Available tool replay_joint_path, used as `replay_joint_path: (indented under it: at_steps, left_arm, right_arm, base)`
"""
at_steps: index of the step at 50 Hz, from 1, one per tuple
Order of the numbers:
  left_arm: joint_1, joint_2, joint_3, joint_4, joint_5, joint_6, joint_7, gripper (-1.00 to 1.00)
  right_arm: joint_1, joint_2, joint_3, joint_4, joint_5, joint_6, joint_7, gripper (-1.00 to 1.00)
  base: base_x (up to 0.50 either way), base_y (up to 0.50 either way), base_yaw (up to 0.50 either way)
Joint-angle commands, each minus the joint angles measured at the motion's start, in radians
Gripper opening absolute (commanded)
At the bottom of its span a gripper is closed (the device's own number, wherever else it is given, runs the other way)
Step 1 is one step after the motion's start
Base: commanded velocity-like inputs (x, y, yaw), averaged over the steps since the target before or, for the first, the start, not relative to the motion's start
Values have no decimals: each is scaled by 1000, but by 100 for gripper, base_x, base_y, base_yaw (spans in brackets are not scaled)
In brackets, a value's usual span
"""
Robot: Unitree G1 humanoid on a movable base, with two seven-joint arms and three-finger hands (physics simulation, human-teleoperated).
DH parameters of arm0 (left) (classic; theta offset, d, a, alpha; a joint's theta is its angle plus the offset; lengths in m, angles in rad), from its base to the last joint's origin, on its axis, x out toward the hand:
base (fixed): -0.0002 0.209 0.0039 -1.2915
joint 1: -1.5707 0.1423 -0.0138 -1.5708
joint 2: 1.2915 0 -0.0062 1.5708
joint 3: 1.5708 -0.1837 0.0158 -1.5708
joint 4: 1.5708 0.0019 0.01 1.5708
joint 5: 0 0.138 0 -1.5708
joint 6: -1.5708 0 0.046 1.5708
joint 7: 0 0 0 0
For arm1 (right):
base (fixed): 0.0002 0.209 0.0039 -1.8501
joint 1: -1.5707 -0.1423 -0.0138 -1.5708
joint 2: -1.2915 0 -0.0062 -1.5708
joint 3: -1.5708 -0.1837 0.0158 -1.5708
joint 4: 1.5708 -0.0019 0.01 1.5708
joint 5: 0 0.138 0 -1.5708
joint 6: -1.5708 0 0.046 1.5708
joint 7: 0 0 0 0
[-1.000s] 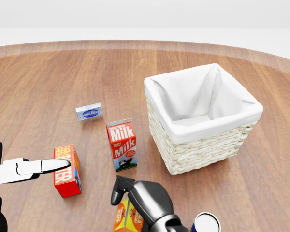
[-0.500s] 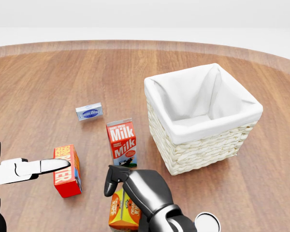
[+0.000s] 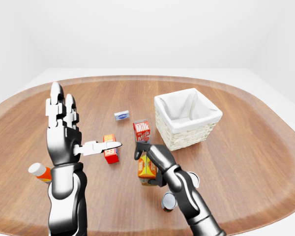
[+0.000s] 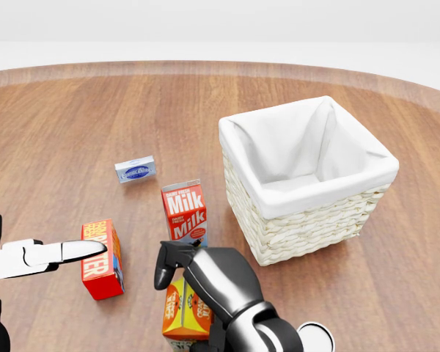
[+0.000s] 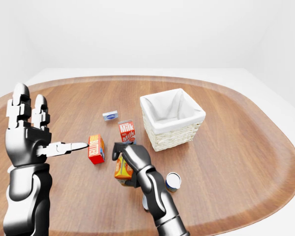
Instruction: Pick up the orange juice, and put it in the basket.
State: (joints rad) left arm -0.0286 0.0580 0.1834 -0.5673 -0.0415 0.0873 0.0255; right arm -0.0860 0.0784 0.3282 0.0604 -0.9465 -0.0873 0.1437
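Note:
The orange juice carton (image 4: pixel 182 314) is orange and yellow and sits at the bottom middle of the head view, slightly tilted. My right hand (image 4: pixel 205 282) is shut round its top and side, and the fingers hide the upper part. The carton is held low over the wooden table; I cannot tell if it touches. The wicker basket (image 4: pixel 308 231) with a white liner stands up and to the right of the carton, empty. My left hand (image 3: pixel 64 128) is raised at the left of the left-eye view, open and holding nothing.
A red and white milk carton (image 4: pixel 185 213) stands just above the juice, between it and the basket. A red box (image 4: pixel 101 260) lies to the left, a small blue box (image 4: pixel 136 170) farther up. A can (image 5: pixel 173 181) stands right of my forearm. An orange bottle (image 3: pixel 39 171) lies at the far left.
My right hand has moved up and a little left in the head view with the juice carton in it; more of the carton now shows. The left hand has not moved.

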Motion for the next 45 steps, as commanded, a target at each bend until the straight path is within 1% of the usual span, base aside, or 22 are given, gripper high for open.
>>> replay_joint_path:
  at_steps: [1, 8, 21, 36, 40, 42, 45]
  left_arm:
    - [-3, 2, 3, 14, -2, 0, -1, 100]
    - [-3, 3, 4, 17, -4, 0, -2, 100]
    - [-1, 3, 4, 14, -5, 0, -1, 100]
    - [-2, 3, 4, 22, -5, 0, -2, 100]
    - [2, 1, 0, 2, -3, 0, 1, 100]
    - [2, 0, 1, 2, -3, 0, 0, 100]
    - [3, 0, 0, -3, -2, 0, 1, 100]
  right_arm:
    - [-20, 3, -13, -29, -20, 0, -2, -100]
    - [-47, 8, -23, -33, -26, 0, 15, -100]
    - [-111, 18, -50, -80, -29, 0, 78, -100]
    - [-186, 22, -86, -57, -2, 0, 100, -100]
    - [-204, 21, -91, -44, 0, 0, 102, -100]
    - [-216, 23, -96, -52, 2, 10, 114, -100]
    - [-224, 23, -98, -48, 3, 10, 113, -100]
  base:
    - [0, 0, 0]
    - [0, 0, 0]
    - [0, 0, 0]
    - [0, 0, 0]
    - [0, 0, 0]
    - [0, 0, 0]
    - [0, 0, 0]
